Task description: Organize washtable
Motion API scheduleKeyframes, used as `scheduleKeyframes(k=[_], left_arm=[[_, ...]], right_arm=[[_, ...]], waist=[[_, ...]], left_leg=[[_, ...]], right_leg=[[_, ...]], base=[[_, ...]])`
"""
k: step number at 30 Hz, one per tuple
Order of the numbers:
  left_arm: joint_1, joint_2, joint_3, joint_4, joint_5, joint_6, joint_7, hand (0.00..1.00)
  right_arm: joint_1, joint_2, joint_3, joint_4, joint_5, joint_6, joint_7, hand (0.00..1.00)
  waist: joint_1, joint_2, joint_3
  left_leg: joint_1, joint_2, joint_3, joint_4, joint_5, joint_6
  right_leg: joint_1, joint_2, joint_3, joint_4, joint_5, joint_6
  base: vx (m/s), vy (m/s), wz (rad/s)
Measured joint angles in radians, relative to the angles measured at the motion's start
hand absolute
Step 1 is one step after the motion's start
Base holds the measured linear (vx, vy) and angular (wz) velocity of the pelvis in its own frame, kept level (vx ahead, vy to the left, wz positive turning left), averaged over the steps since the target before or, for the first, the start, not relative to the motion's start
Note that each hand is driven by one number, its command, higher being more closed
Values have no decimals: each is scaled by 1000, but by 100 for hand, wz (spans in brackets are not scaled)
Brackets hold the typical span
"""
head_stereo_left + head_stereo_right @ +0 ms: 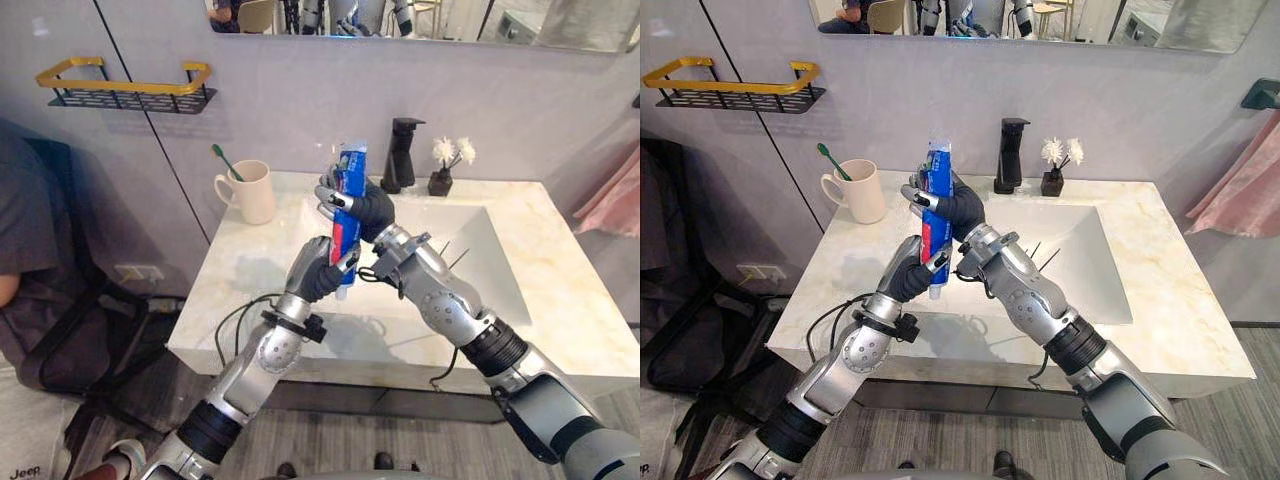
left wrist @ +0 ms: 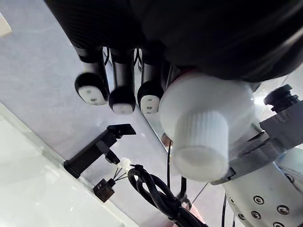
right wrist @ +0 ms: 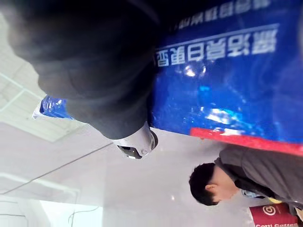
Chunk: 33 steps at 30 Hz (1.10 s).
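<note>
Left eye view: left hand (image 1: 322, 270) and right hand (image 1: 370, 209) both curl their fingers round the tube (image 1: 351, 165) above the counter (image 1: 250, 290); it's not yet in the cup (image 1: 253, 192), so tidying looks unfinished.

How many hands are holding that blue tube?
2. The left hand grips the tube at its lower end, and the right hand grips it higher up.

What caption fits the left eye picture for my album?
Left hand and right hand hold a blue toothpaste tube, cap down, over the washtable.
</note>
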<state>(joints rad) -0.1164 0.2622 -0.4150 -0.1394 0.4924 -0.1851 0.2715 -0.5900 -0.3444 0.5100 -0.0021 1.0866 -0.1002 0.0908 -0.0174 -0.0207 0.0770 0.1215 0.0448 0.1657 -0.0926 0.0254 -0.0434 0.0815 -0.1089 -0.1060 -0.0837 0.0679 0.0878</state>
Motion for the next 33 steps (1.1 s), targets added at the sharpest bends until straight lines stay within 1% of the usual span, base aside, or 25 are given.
scheduleKeyframes(k=[2,5,7,9,11,12,13,14,15,16,17,18,19,21,23,25,26,27,28,30,32,33], left_arm=[[23,-21,37,-22,11,0,7,0],[51,-39,86,-55,23,0,22,0],[73,-58,125,-67,28,-14,35,0],[106,-65,176,-96,29,-20,42,0],[160,-88,334,-127,21,-9,101,0],[188,-99,455,-128,4,9,144,0],[204,-99,506,-128,-10,19,163,0],[239,-98,600,-128,-30,29,198,0],[279,-100,658,-128,-53,30,227,0],[297,-102,674,-128,-61,30,238,0],[324,-113,698,-128,-79,30,245,0],[337,-126,705,-128,-99,30,254,0],[353,-152,717,-126,-134,27,255,0],[371,-184,743,-107,-171,23,255,0],[385,-205,779,-29,-218,22,253,0],[412,-225,823,103,-269,23,235,0],[420,-224,826,145,-284,23,228,0],[429,-224,834,245,-312,26,205,0],[432,-225,835,295,-326,30,192,0],[436,-233,827,466,-326,65,130,0],[451,-238,798,534,-322,72,97,0],[455,-249,772,597,-320,77,63,0]], right_arm=[[30,29,-41,-21,-11,-1,-4,100],[68,73,-80,-48,-61,-9,-11,100],[97,104,-103,-71,-97,-13,-26,100],[112,134,-123,-72,-115,-32,-33,100],[141,150,-219,-84,-116,-78,-57,100],[157,149,-299,-93,-116,-113,-77,100],[161,147,-338,-95,-115,-133,-87,100],[167,140,-396,-101,-116,-167,-105,100],[170,138,-440,-104,-116,-197,-116,100],[170,138,-457,-104,-116,-210,-120,100],[178,138,-476,-114,-117,-228,-133,100],[194,138,-483,-134,-121,-234,-139,100],[215,140,-483,-145,-139,-244,-144,100],[236,142,-472,-145,-160,-240,-149,100],[269,143,-478,-145,-180,-240,-156,100],[302,145,-496,-145,-201,-239,-158,100],[309,147,-504,-145,-208,-239,-159,100],[317,153,-519,-145,-232,-239,-167,100],[319,157,-526,-145,-236,-239,-172,100],[323,180,-551,-141,-264,-239,-184,100],[323,186,-551,-140,-277,-239,-184,100],[323,191,-549,-137,-291,-239,-192,100]], waist=[[1,0,0],[0,5,3],[-2,9,3],[-4,9,3],[3,9,3],[5,9,3],[6,9,3],[7,9,3],[11,9,2],[14,10,2],[26,11,0],[32,11,0],[34,11,0],[34,10,-1],[35,11,-4],[38,12,-14],[39,12,-14],[39,11,-15],[38,11,-15],[38,8,-17],[38,6,-17],[44,4,-18]], left_leg=[[0,-2,-1,0,0,0],[4,-7,-3,-1,0,0],[6,-12,-5,-2,0,0],[6,-14,-7,-3,0,0],[5,-14,-15,-4,0,0],[5,-15,-22,-5,0,0],[5,-15,-27,-6,0,0],[8,-14,-29,-8,0,0],[12,-13,-29,-8,0,0],[14,-13,-29,-8,0,0],[14,-13,-29,-9,0,0],[13,-12,-29,-10,0,0],[12,-12,-31,-10,0,0],[10,-11,-38,-10,0,0],[3,-11,-52,-10,0,0],[-5,-11,-55,-10,0,0],[-5,-11,-56,-10,0,0],[-7,-11,-57,-10,0,0],[-8,-11,-58,-10,0,0],[-14,-11,-68,-10,0,0],[-17,-11,-72,-10,0,0],[-20,-8,-77,-10,0,0]], right_leg=[[0,-2,-1,1,-1,1],[1,-8,-3,10,-5,6],[1,-13,-4,13,-8,9],[2,-15,-6,14,-8,10],[5,-16,-15,14,-10,10],[8,-17,-24,14,-15,12],[12,-17,-29,14,-17,11],[17,-17,-33,14,-21,11],[19,-16,-33,13,-22,11],[19,-16,-33,13,-23,10],[18,-16,-34,12,-25,9],[18,-16,-35,11,-25,8],[19,-15,-39,11,-27,8],[20,-15,-46,11,-29,6],[20,-15,-59,10,-31,6],[20,-15,-61,10,-31,6],[20,-15,-62,10,-31,6],[20,-15,-64,10,-31,6],[19,-15,-65,10,-31,6],[18,-16,-75,10,-32,7],[17,-17,-79,10,-33,7],[15,-17,-83,10,-33,7]], base=[[0,0,0],[0,0,0],[-14,7,2],[-11,0,3],[-20,-12,12],[-18,-17,17],[-9,-18,17],[5,-16,9],[8,-14,4],[0,0,0],[0,0,0],[11,-22,4],[11,-19,5],[2,-18,12],[-4,-23,16],[18,-17,6],[8,-14,3],[-12,-11,3],[-23,-14,6],[-40,-19,11],[-40,-16,10],[-42,-21,8]])
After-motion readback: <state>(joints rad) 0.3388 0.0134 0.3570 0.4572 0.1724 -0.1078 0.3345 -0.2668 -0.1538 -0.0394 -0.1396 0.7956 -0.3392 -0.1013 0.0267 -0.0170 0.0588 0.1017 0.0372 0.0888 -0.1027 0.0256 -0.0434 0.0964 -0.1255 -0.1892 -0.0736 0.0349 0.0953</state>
